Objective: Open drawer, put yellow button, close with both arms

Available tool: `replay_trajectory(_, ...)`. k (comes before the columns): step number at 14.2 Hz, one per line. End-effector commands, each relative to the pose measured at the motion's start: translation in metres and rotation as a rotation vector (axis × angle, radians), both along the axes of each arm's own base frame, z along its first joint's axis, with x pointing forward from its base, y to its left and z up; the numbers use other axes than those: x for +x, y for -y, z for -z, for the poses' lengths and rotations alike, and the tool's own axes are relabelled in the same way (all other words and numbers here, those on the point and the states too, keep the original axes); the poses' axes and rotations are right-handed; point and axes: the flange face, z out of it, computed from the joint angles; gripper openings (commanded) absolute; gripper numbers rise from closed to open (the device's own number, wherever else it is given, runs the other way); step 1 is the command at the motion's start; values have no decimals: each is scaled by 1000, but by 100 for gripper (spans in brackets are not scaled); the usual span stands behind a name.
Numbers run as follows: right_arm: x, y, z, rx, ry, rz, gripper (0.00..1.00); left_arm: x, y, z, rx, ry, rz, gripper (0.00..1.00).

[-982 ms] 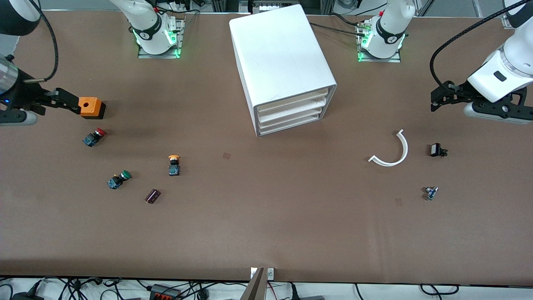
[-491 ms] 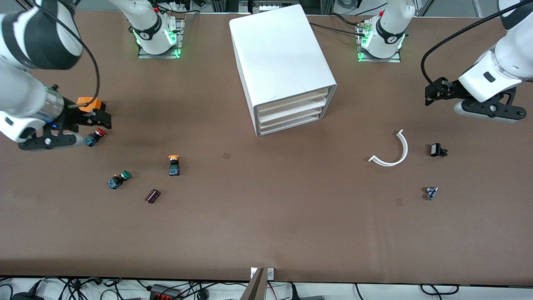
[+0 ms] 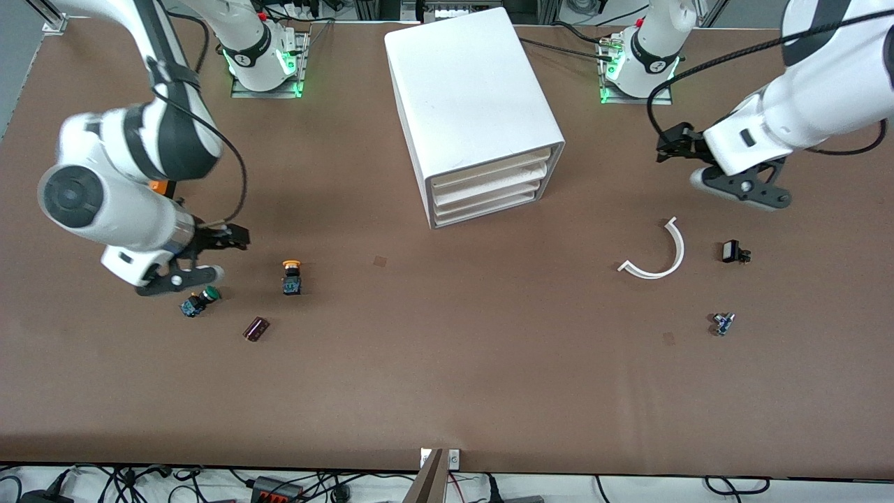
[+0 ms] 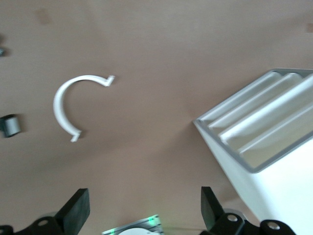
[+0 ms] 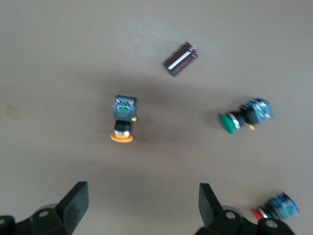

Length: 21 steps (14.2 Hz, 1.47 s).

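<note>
The white cabinet stands near the robots' bases, its stacked tray drawers all shut; they also show in the left wrist view. The yellow button lies on the table toward the right arm's end, cap toward the bases. My right gripper is open and empty, in the air beside the yellow button; the right wrist view shows its jaws wide apart. My left gripper is open and empty, in the air between the cabinet and the left arm's end.
A green-capped button and a dark cylinder lie near the yellow button. A red-capped button shows in the right wrist view. An orange block peeks from under the right arm. A white curved strip, a black part and a small blue part lie toward the left arm's end.
My right gripper swung from the orange block at the table's end to beside the yellow button. My left gripper moved toward the cabinet. Nothing on the table moved.
</note>
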Motion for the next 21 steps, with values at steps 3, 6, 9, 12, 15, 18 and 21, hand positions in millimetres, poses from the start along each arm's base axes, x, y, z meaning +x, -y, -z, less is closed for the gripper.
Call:
replay_trajectory(3, 12, -34, 76, 23, 8, 15, 100, 35, 29, 60, -264, -159, -14, 100)
replay_trajectory(6, 15, -40, 108, 24, 19, 26, 100, 44, 51, 99, -494, -218, 43, 100)
replay_trajectory(9, 15, -40, 138, 22, 9, 29, 100, 41, 58, 144, -728, -196, 92, 100)
replay_trajectory(12, 10, -38, 161, 14, -29, 34, 100, 15, 59, 210, -953, -87, 83, 100)
replay_trajectory(15, 7, -37, 170, 10, -45, 37, 100, -11, 63, 245, -1072, -117, 14, 95)
replay_trajectory(18, 5, -37, 180, 7, -57, 37, 95, -37, 74, 260, -1124, -217, 4, 81)
replay_trajectory(21, 4, -37, 187, 4, -67, 36, 90, -50, 78, 268, -1140, -261, 9, 72)
